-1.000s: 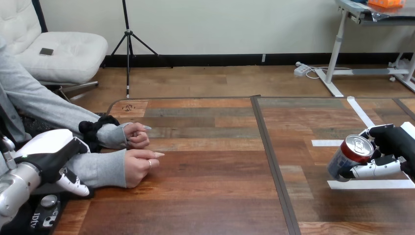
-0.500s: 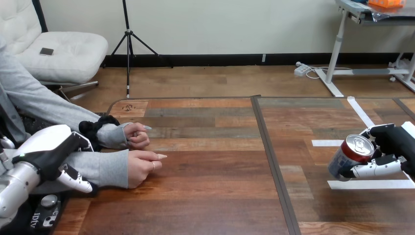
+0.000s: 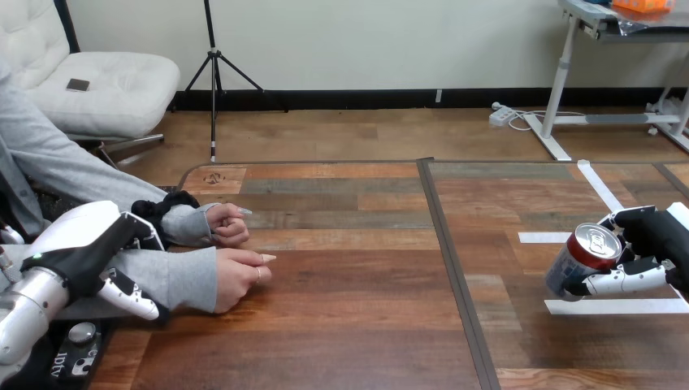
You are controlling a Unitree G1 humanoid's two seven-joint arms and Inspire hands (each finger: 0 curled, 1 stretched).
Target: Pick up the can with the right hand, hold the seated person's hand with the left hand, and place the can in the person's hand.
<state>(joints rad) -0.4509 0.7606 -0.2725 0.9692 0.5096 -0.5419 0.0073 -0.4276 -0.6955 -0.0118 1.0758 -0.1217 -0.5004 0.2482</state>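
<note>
A red-topped can (image 3: 583,260) with a dark blue body is tilted, its top facing up and right, with my right hand (image 3: 650,248) shut on it at the table's right side. It hangs just above the white tape marks (image 3: 613,305). My left hand (image 3: 77,248) lies over the grey sleeve of the person's nearer forearm (image 3: 183,276) at the left edge. The person's nearer hand (image 3: 240,276) rests loosely curled on the table just right of my left hand. Their farther hand (image 3: 226,223) rests behind it.
A dark seam (image 3: 451,268) runs front to back down the table's middle (image 3: 349,309). A black remote-like device (image 3: 73,349) lies at the lower left corner under my left arm. White tape strips mark the right side.
My left hand has lifted slightly over the person's forearm. The person's nearer hand edged slightly right. The right hand and can have stayed in place.
</note>
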